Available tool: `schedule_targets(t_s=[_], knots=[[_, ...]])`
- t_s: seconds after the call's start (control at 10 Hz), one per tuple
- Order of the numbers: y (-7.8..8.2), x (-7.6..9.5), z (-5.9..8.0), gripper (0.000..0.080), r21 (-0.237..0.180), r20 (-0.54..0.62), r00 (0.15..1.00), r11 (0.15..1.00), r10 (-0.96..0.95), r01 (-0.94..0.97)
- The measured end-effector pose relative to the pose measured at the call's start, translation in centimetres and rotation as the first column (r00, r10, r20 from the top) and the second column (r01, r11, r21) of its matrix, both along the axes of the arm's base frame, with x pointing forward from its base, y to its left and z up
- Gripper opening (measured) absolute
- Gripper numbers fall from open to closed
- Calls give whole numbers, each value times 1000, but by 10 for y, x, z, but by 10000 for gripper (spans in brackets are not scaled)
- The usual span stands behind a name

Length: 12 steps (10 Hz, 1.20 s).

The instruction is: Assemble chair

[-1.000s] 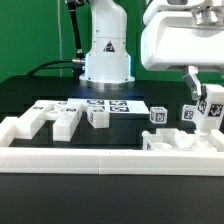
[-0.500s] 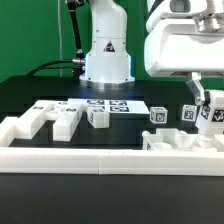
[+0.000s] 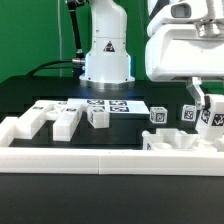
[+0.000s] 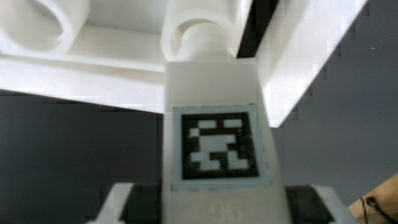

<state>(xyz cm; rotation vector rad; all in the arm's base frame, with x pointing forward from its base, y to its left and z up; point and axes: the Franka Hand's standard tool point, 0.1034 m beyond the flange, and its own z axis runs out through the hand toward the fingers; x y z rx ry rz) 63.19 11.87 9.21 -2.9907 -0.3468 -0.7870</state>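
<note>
The gripper [image 3: 203,104] is hanging at the exterior view's right, under the arm's bulky white hand, and it is pinching a white chair post [image 3: 209,120] between its fingers. In the wrist view the gripper [image 4: 215,205] is showing one finger [image 4: 128,203] on each side of the chair post [image 4: 217,90], pressing against its flanks. The post is running away from the camera and carrying a black-and-white tag [image 4: 217,147] on the face towards the lens. Its far end is reaching a larger white chair part [image 4: 89,60] with rounded openings; whether the two are touching cannot be told.

In the exterior view the post is standing roughly upright, just above a flat white seat piece [image 3: 168,141]. This piece is lying against the low white border wall [image 3: 90,160] at the front of the black counter [image 3: 30,90]. Two small tagged blocks [image 3: 158,115] [image 3: 187,112] are sitting just behind the seat piece.

Well apart, towards the exterior view's left, three loose white chair parts are lying near the wall: a chunky one [image 3: 28,122], a second [image 3: 66,120] beside it, and a third [image 3: 98,116] bearing a tag. Behind them the marker board [image 3: 105,103] is lying flat, in front of the robot base [image 3: 106,55].
</note>
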Motion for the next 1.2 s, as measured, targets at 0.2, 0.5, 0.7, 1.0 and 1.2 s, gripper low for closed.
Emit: schedule_targets(t_s=[0.2,0.5,0.7,1.0,1.2], knots=[[0,1,0,291,1,11,1000,1000,0,0],[-1,-3,-6,291,1,21,1000,1000,0,0],[-1,-6,-9,291,1,24,1000,1000,0,0],[-2,-5,-9,291,-1,26,1000,1000,2,-2],[0,-3,-9,291,2,66,998,1000,4,-4]])
